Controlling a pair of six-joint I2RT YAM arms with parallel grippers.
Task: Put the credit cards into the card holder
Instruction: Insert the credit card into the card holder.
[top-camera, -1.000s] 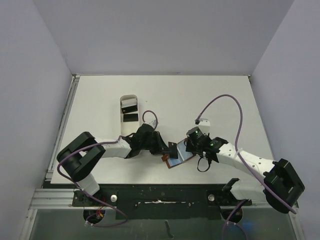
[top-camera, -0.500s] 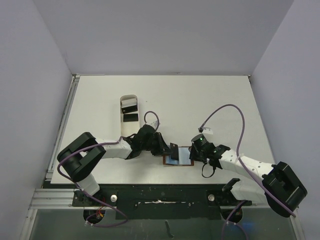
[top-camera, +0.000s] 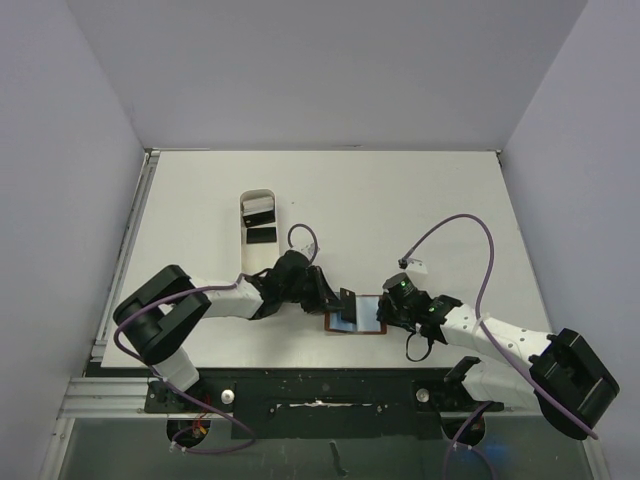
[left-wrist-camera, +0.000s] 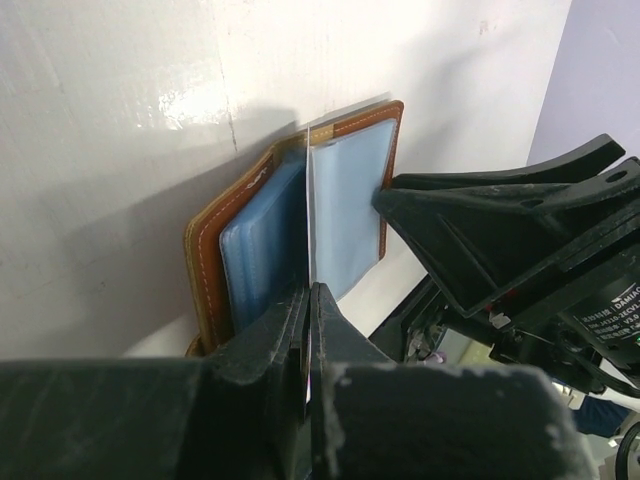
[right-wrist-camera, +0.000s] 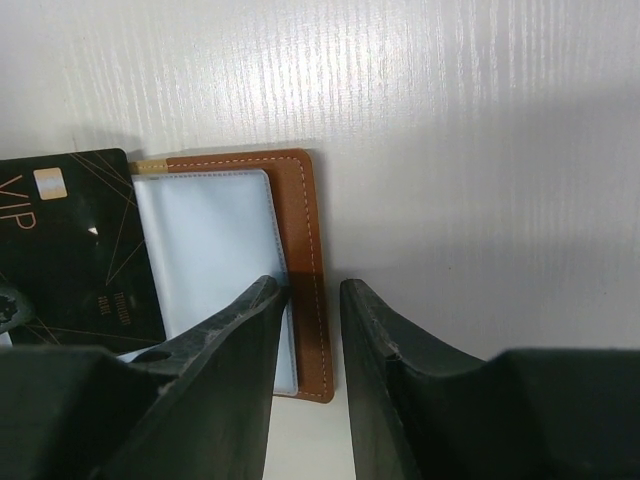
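The card holder (top-camera: 362, 316) lies open and flat on the table, brown leather with pale blue pockets (left-wrist-camera: 255, 250). My left gripper (top-camera: 338, 300) is shut on a black credit card (top-camera: 347, 304), held on edge over the holder's left half; it shows as a thin line (left-wrist-camera: 309, 200) in the left wrist view. The right wrist view shows its "VIP" face (right-wrist-camera: 80, 240). My right gripper (top-camera: 385, 312) is open, jaws narrow, straddling the holder's brown right edge (right-wrist-camera: 300, 230). Its left finger is over the pale pocket (right-wrist-camera: 215, 240), the right one over bare table.
A long white oval tray (top-camera: 243, 245) stands at the back left with two more cards in it, one with a pale band (top-camera: 259, 210) and one black (top-camera: 262, 236). A purple cable (top-camera: 470, 225) loops above the right arm.
The card holder went from tilted and lifted to square and flat on the table. My right gripper came down toward the near edge with it and its jaws narrowed. The left gripper barely moved.
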